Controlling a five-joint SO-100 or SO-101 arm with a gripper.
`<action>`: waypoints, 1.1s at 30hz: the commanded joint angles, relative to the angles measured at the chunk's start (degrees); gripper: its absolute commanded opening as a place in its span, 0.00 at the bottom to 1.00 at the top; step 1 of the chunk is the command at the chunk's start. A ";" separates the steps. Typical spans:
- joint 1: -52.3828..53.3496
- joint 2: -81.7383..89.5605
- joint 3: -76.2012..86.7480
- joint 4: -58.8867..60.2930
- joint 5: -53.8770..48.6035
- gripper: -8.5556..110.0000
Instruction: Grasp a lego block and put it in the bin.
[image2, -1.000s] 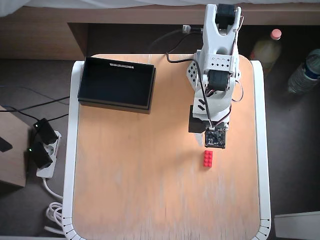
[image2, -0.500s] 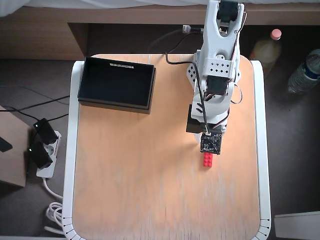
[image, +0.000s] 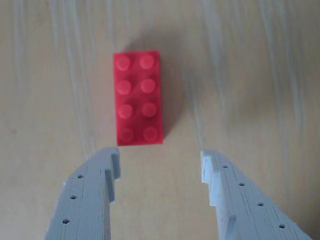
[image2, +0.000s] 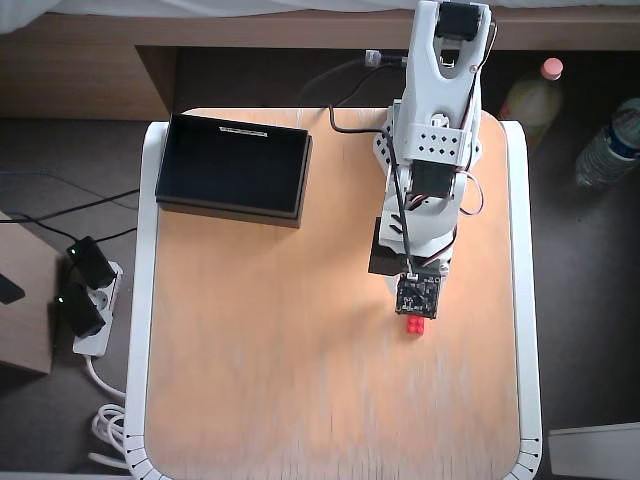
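Observation:
The lego block (image: 139, 98) is a small bright red brick with two rows of studs, lying flat on the wooden table. In the wrist view it sits just beyond my two pale grey fingertips (image: 111, 162), left of the gap's centre. My gripper (image: 160, 162) is open and empty, hovering over the table. In the overhead view the block (image2: 415, 325) peeks out just below the arm's wrist camera board, with the fingers hidden under the arm. The bin (image2: 233, 163) is a shallow black tray at the table's top left, far from the gripper.
The white arm (image2: 430, 150) reaches down from its base at the table's top edge. Bottles (image2: 530, 95) stand on the floor to the right. A power strip with plugs (image2: 85, 300) lies on the floor to the left.

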 joint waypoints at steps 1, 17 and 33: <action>0.44 -3.34 -9.93 -2.29 -0.44 0.21; 0.70 -13.71 -15.38 -4.13 -1.14 0.21; 2.02 -18.28 -18.28 -6.24 -1.32 0.21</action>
